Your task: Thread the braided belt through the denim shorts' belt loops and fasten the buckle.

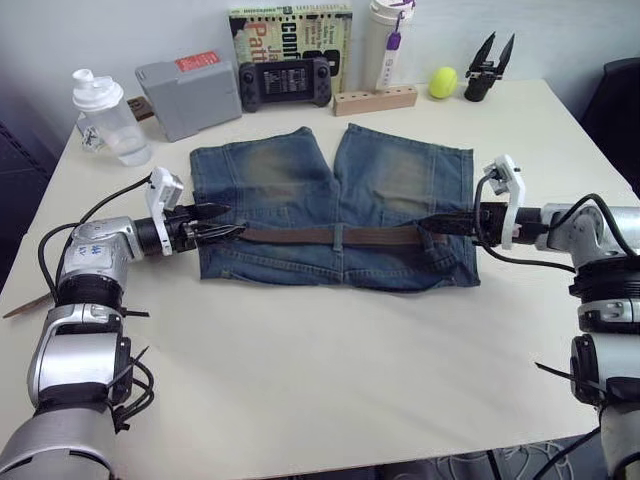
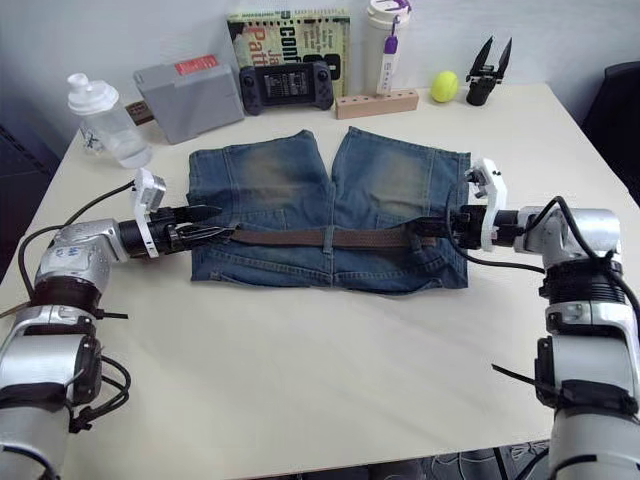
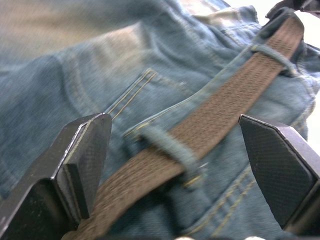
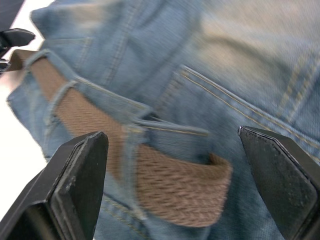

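Two end effectors flank the denim shorts [image 1: 335, 205] on the counter [image 1: 330, 380], arms level. The braided belt [image 1: 330, 236] crosses the waistband under belt loops [image 3: 172, 150]; wrist views show both left end effector [image 1: 222, 224] and right end effector [image 1: 440, 224] released, straddling it.

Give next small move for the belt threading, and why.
Probably close the right tool on the braided belt and draw it further out. Both tools are open, the belt lies under the belt loops, and its end sits just past a loop by the right tool.
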You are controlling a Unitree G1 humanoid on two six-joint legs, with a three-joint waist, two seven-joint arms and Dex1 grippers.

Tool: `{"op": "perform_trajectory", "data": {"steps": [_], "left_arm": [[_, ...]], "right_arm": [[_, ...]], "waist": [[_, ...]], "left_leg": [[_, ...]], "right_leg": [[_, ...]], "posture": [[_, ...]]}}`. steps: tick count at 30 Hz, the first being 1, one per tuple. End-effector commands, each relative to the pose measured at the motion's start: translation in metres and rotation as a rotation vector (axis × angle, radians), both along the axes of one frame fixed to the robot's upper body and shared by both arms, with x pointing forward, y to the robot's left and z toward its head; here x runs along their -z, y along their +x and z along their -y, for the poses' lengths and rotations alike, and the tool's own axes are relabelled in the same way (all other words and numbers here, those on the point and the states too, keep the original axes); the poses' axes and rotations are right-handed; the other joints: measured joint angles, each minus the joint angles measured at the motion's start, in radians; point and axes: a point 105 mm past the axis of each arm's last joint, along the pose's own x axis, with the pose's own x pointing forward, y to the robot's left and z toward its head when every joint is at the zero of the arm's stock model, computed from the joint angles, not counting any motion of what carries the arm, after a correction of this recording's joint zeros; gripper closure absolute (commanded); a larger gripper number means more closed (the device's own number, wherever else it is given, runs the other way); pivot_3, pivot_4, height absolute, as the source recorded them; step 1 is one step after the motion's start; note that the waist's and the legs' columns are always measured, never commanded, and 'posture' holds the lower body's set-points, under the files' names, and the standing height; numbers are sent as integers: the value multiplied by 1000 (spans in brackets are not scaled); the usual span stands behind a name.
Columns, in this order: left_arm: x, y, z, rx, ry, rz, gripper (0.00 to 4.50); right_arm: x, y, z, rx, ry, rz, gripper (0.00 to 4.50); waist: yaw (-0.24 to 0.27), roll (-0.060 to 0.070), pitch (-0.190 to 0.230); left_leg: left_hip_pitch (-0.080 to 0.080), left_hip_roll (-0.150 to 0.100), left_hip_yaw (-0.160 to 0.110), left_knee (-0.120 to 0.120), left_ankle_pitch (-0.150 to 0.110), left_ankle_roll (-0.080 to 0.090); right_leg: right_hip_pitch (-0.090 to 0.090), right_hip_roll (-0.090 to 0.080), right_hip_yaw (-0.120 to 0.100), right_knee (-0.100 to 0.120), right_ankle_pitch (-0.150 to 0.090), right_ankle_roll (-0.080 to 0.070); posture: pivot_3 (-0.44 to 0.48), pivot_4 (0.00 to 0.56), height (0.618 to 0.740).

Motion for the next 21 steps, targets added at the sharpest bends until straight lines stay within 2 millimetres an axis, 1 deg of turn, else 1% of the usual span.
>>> {"op": "perform_trajectory", "data": {"steps": [1,2,3,5,8,9,11,12,14,17,21], "left_arm": [[-14,4,-5,-17,10,52,42],[-15,5,-5,-22,7,55,42],[-16,6,-5,-25,6,57,2],[-15,5,-5,-15,12,59,0],[-14,5,-5,-15,7,49,0],[-15,5,-6,-16,0,39,0],[-16,5,-7,-14,-11,23,0],[-17,4,-7,-12,-14,18,0],[-14,2,-10,-10,-25,-32,0],[-8,5,-14,-54,-20,-72,0],[1,4,-12,-54,-10,-116,0]], "right_arm": [[1,-1,-8,-48,8,-11,58],[5,-1,-10,-54,1,-21,58],[10,-1,-12,-59,-8,-26,296],[11,3,-12,-45,7,-23,940],[7,6,-13,-40,42,-3,2429],[7,6,-13,-47,47,7,2986],[6,5,-12,-55,54,17,3903],[6,5,-11,-56,57,19,4050],[2,2,-12,-76,79,40,4047],[-2,-7,-13,-125,94,93,4047],[0,-19,-14,-158,115,133,4047]], "waist": [[-7,0,0],[-9,0,0],[-11,0,0],[-13,0,0],[-16,0,0],[-16,0,0],[-16,0,0],[-16,0,0],[-15,0,0],[-16,0,0],[-16,0,0]], "left_leg": [[0,0,-1,0,0,0],[0,0,-1,0,0,0],[0,0,-1,0,0,0],[0,0,0,2,0,0],[0,0,0,6,0,0],[0,0,0,7,0,0],[0,0,0,8,0,0],[0,0,0,8,0,0],[0,0,0,7,0,0],[0,0,0,7,0,0],[0,0,0,7,0,0]], "right_leg": [[0,0,-1,0,0,0],[0,0,-1,0,0,0],[0,0,-1,0,0,0],[0,0,0,1,0,0],[0,-1,1,6,0,0],[0,-2,1,7,0,0],[0,-2,1,8,0,0],[0,-2,1,8,0,0],[-1,-2,1,8,0,0],[-1,-2,1,8,0,0],[-1,-2,1,8,0,0]], "posture": [[0,150,722],[0,150,722],[0,150,722],[0,150,722],[0,150,722],[0,150,722],[0,150,722],[0,150,722],[0,150,722],[0,150,722],[0,150,722]]}}
